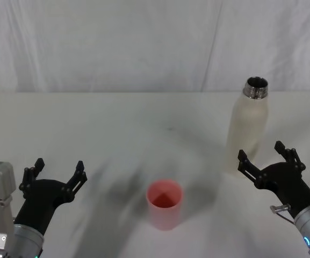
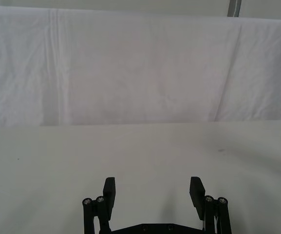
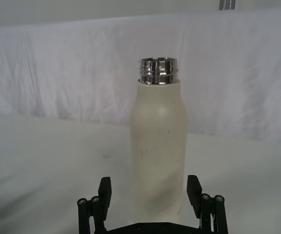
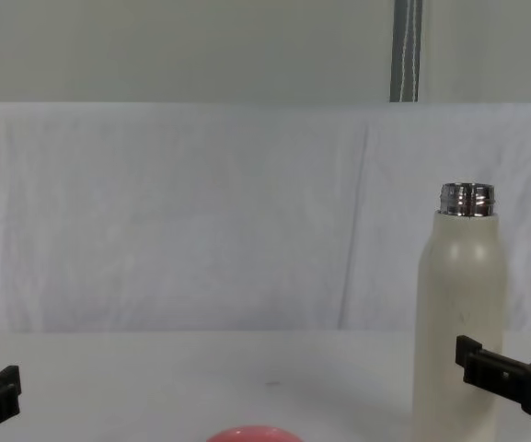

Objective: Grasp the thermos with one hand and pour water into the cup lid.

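**Thermos (image 1: 247, 129): approach before the grasp**

Right gripper (image 1: 266, 157), fingers spread, sits just before the upright, uncapped thermos at the table's right. Advance until both fingers flank the lower body, then close squarely. Cup lid (image 1: 164, 203) waits mid-table; left gripper (image 1: 56, 175) idles spread.

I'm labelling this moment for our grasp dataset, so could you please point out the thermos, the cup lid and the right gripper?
thermos (image 1: 246, 131), head view, middle of its cream body.
cup lid (image 1: 164, 207), head view, its pink outer wall.
right gripper (image 1: 263, 156), head view, midway between its open fingertips.
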You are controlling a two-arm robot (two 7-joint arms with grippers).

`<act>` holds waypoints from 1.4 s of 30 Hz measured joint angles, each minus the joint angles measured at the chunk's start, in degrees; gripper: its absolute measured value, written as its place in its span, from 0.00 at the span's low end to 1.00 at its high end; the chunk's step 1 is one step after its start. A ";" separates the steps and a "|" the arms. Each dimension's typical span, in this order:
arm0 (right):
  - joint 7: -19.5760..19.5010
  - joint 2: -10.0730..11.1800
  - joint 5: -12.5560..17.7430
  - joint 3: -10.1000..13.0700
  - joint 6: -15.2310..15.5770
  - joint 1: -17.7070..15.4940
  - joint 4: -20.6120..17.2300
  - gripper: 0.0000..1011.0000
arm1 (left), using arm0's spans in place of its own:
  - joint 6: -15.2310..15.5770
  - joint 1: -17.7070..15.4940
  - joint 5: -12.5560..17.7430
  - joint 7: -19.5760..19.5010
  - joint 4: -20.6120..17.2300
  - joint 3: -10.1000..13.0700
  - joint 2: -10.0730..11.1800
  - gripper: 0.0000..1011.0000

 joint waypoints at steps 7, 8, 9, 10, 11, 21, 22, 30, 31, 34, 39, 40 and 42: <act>0.36 0.43 -0.08 -0.18 1.12 1.07 1.49 0.99 | 0.00 0.00 0.00 0.00 0.00 0.00 0.00 0.99; 0.36 0.46 -0.16 -0.22 1.19 1.17 1.68 0.99 | 0.00 0.00 0.00 0.00 0.00 0.00 0.00 0.99; 0.36 0.48 -0.36 -0.29 1.27 1.38 2.08 0.99 | 0.00 0.00 0.00 0.00 0.00 0.00 0.00 0.99; 0.36 0.49 -0.47 -0.33 1.30 1.49 2.29 0.99 | 0.00 0.00 0.00 0.00 0.00 0.00 0.00 0.99; 0.33 0.50 -0.59 -0.38 1.31 1.60 2.51 0.99 | 0.00 0.00 0.00 0.00 0.00 0.00 0.00 0.99; 0.17 -0.24 -0.87 -0.55 1.32 3.06 5.50 0.99 | 0.00 0.00 0.00 0.00 0.00 0.00 0.00 0.99; 0.14 -0.46 -0.79 -0.56 1.28 3.41 6.10 0.99 | 0.00 0.00 0.00 0.00 0.00 0.00 0.00 0.99; 0.04 -1.12 -0.77 -0.88 1.04 5.41 8.79 0.99 | 0.00 0.00 0.00 0.00 0.00 0.00 0.00 0.99; 0.04 -1.12 -0.77 -0.88 1.04 5.41 8.79 0.99 | 0.00 0.00 0.00 0.00 0.00 0.00 0.00 0.99; 0.03 -1.30 -0.81 -0.96 1.02 6.08 9.51 0.99 | 0.00 0.00 0.00 0.00 0.00 0.00 0.00 0.99; 0.02 -1.58 -0.83 -1.08 0.96 7.10 10.58 0.99 | 0.00 0.00 0.00 0.00 0.00 0.00 0.00 0.99; 0.02 -1.66 -0.85 -1.14 0.88 7.41 10.90 0.99 | 0.00 0.00 0.00 0.00 0.00 0.00 0.00 0.99; 0.02 -1.74 -0.86 -1.19 0.82 7.80 11.24 0.99 | 0.00 0.00 0.00 0.00 0.00 0.00 0.00 0.99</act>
